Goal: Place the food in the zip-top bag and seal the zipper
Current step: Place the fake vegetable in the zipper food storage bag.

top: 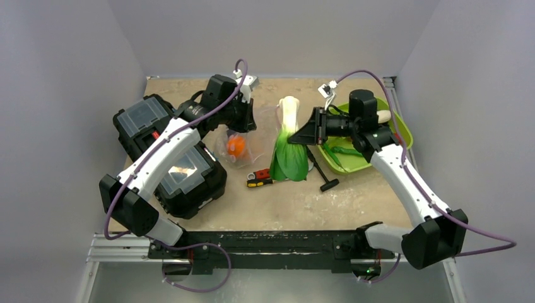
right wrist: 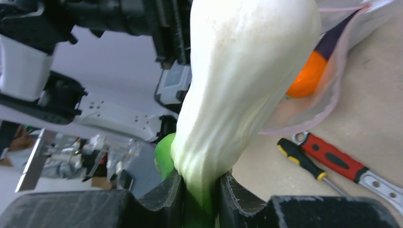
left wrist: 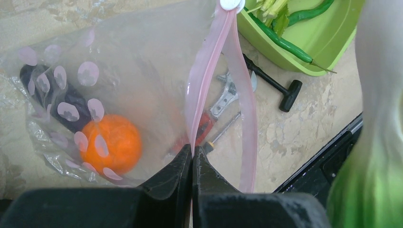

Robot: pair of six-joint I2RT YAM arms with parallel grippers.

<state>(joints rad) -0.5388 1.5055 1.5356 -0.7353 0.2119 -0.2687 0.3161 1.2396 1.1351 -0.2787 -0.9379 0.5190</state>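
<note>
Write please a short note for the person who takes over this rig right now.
Left pincer: shut on the zipper of the bag, mouth open.
Right pincer: shut on the bok choy, near the bag's mouth, not yet inside.
Done: orange ball and a dark piece lie in the bag.
Left to do: bok choy in, then the green pieces from the tray, then seal the zipper.

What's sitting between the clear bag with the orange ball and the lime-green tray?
In the top view, the bok choy, held by the right pincer, fills that gap; a black T-handled tool lies beside the tray.
</note>
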